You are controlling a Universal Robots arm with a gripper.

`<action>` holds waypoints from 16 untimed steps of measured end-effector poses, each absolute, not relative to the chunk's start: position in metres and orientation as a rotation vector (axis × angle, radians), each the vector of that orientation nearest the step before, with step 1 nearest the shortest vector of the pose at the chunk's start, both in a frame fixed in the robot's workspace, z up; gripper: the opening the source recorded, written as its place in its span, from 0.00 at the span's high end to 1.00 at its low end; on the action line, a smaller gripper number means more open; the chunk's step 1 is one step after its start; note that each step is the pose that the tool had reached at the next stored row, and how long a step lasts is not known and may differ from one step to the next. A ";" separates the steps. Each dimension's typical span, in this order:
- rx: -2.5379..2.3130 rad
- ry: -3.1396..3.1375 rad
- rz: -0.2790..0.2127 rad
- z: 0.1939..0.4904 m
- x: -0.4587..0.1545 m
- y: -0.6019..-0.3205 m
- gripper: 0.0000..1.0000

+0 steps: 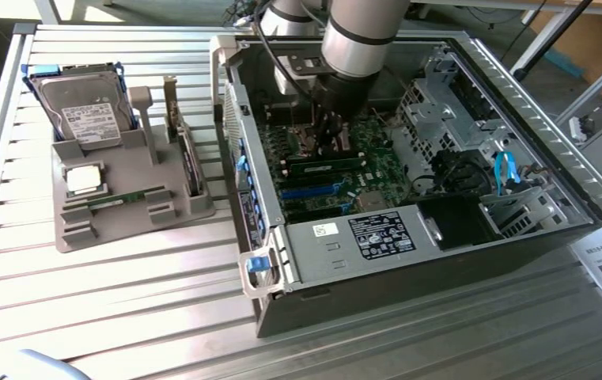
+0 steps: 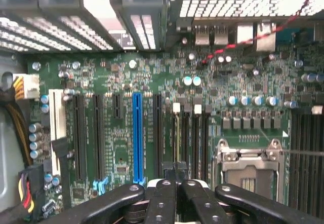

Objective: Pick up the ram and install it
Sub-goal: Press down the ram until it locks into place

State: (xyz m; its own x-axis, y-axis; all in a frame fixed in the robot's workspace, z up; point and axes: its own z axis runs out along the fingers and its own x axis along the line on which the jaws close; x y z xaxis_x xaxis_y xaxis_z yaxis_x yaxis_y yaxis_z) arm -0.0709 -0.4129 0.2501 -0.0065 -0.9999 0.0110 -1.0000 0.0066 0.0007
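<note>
Inside the open computer case (image 1: 512, 103), a ram (image 1: 327, 166) stands on edge in a slot of the green motherboard (image 1: 385, 170). It is a long, thin green stick. My gripper (image 1: 332, 145) hangs straight above its middle with the fingers shut. I cannot tell whether the tips touch the stick. In the wrist view the gripper (image 2: 175, 167) has its black fingers (image 2: 162, 193) pressed together over the row of black memory slots (image 2: 195, 138). A second ram (image 1: 126, 198) stands on edge in the grey holder (image 1: 79, 233) at the exterior view's left.
The grey holder also carries a silver hard drive (image 1: 85, 111) and a small square processor chip (image 1: 85, 178). Around the gripper are the bare processor socket (image 2: 248, 173), a blue expansion slot (image 2: 137, 133), the drive cage (image 1: 427, 111) and the power supply (image 1: 385, 233). The case sits on a slatted metal table (image 1: 121, 317).
</note>
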 end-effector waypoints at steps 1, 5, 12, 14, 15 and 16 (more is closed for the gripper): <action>2.208 -2.223 0.011 0.250 -0.073 -0.413 0.90; 2.208 -2.223 0.011 0.250 -0.080 -0.413 0.90; 2.208 -2.223 0.011 0.249 -0.090 -0.413 0.90; 2.208 -2.223 0.011 0.249 -0.094 -0.413 0.90; 2.208 -2.223 0.011 0.249 -0.096 -0.413 0.90; 2.208 -2.223 0.011 0.249 -0.098 -0.413 0.90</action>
